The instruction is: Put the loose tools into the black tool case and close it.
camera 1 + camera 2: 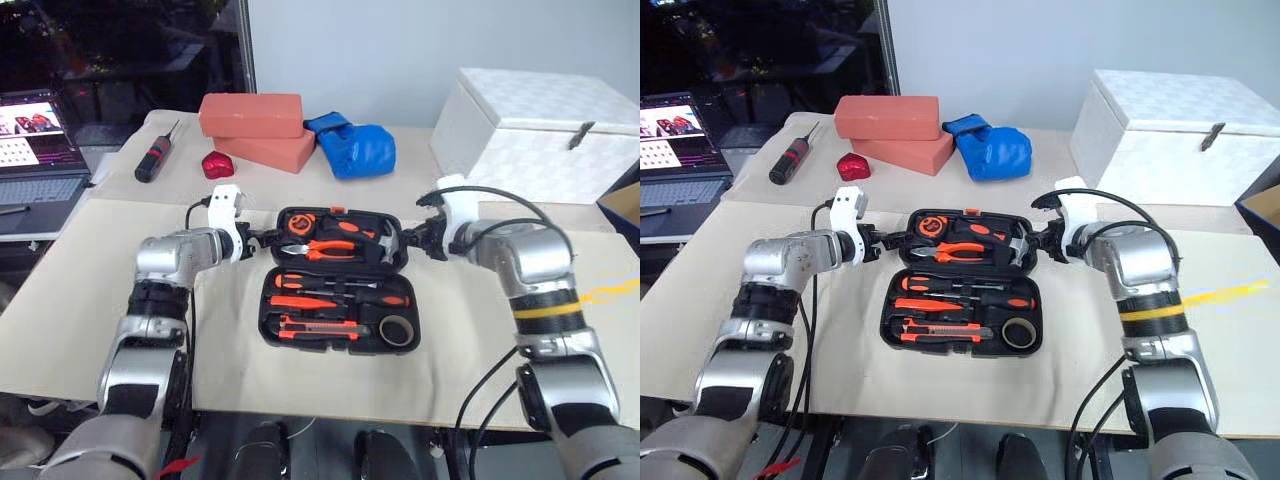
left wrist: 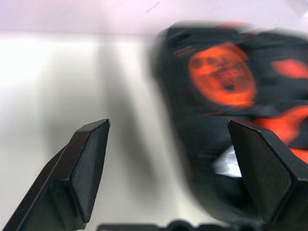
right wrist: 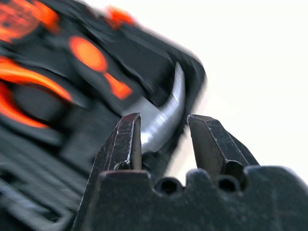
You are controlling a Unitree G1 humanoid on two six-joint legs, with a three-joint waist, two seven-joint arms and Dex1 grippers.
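Observation:
The black tool case lies open at the middle of the table. In its near half are slim orange-and-black screwdrivers, an orange-and-black utility knife and a greyish tape roll. The far half holds orange pliers and a hammer whose claw shows in the right wrist view. My left gripper is at the far half's left end, its fingers wide open and empty. At the far half's right end, my right gripper has a narrow gap between its fingers and nothing in it.
Behind the case lie two red bricks, a blue glove, a small red object and a black-and-red screwdriver. A white textured box stands at the back right. A laptop sits at the far left.

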